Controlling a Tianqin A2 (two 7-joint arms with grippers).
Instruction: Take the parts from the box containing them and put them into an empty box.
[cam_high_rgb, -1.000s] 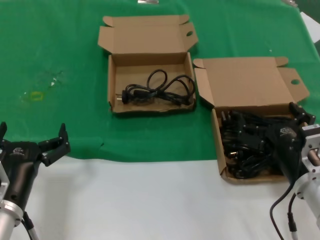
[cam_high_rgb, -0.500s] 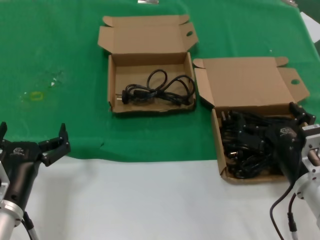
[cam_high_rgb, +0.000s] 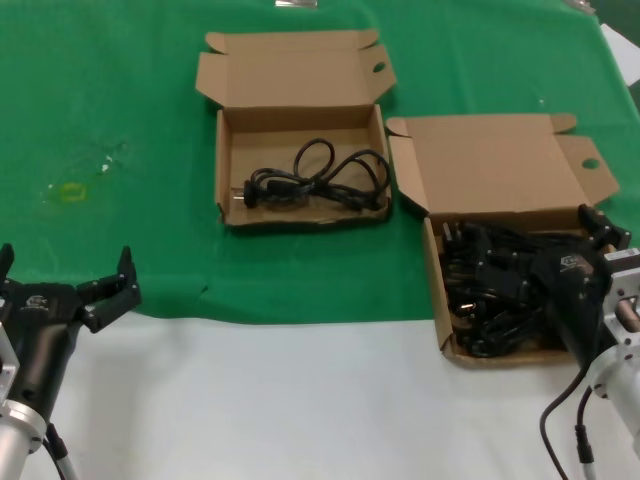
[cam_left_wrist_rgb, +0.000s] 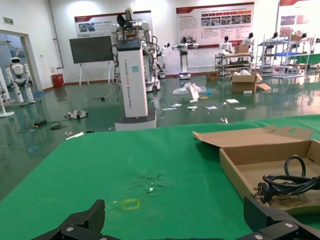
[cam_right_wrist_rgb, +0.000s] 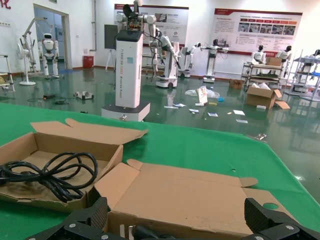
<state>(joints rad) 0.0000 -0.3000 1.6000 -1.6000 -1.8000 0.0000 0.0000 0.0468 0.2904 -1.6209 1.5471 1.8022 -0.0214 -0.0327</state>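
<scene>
The box containing the parts (cam_high_rgb: 438, 300) lies at the right near the cloth's front edge, lid back, filled with a tangled pile of black power cords (cam_high_rgb: 485, 295). My right gripper (cam_high_rgb: 538, 240) hangs open just over that pile, touching nothing; in the right wrist view (cam_right_wrist_rgb: 176, 207) its jaws stand wide on either side of the lid (cam_right_wrist_rgb: 190, 195), with a plug (cam_right_wrist_rgb: 142, 233) below. The other box (cam_high_rgb: 224, 170), with a ragged front edge, lies farther back at the centre and holds one coiled cord (cam_high_rgb: 310, 185). My left gripper (cam_high_rgb: 65, 262) is parked open and empty at the near left.
Green cloth (cam_high_rgb: 120, 100) covers the far part of the table and bare white table (cam_high_rgb: 300, 400) the near part. A small yellow mark (cam_high_rgb: 72, 192) is on the cloth at the left. In the left wrist view the far box (cam_left_wrist_rgb: 235, 165) and its cord (cam_left_wrist_rgb: 287, 182) show.
</scene>
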